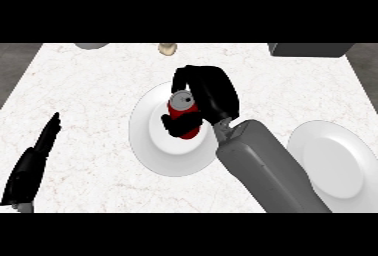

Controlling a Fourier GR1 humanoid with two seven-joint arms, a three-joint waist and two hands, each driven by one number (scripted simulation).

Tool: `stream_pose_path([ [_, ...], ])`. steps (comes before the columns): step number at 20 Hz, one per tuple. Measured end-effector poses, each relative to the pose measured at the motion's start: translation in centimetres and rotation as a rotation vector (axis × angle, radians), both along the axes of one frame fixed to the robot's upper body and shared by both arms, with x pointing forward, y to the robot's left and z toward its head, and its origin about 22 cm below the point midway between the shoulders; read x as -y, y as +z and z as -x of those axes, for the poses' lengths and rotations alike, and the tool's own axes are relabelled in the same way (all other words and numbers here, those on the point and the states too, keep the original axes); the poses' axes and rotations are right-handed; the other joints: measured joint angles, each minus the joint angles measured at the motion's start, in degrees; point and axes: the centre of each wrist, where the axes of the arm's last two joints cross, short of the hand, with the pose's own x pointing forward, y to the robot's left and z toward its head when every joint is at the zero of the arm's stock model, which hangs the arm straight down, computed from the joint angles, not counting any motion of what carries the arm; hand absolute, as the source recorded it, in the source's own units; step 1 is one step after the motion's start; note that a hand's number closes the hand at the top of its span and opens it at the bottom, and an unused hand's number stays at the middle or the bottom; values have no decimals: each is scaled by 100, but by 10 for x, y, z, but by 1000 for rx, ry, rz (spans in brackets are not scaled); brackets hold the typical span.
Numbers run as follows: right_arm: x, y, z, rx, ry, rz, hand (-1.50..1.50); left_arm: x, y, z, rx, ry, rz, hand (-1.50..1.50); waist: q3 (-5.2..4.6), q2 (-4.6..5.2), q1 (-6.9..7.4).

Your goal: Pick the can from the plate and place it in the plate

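Right robot hand (210, 95) has its fingers curled round the red can (184, 114) over the middle plate (148, 132); left robot hand (33, 157) rests open at the counter's (88, 100) edge.

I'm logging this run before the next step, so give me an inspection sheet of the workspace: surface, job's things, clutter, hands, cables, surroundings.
Surface: white marbled counter, no spills seen.
Job's things: red can upright on the centre plate; second plate at the right, nothing on it.
Clutter: a grey object, a small tan object and a dark box along the far edge, all partly cut off.
Hands: right hand curled round the can; left hand open, resting at the left edge.
Cables: nothing seen.
Surroundings: dark floor beyond the counter.
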Motion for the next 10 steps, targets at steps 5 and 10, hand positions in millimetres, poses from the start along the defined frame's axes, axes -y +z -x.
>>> stream_pose_path([
  [5,-23,-31,-14,-65,5,18,150,2,-3,-5,4,-8,-2,0,1,13,44],
  [10,-25,-59,-19,-163,-51,-68,-150,5,-4,-1,0,-21,-6,0,3,30,135],
])
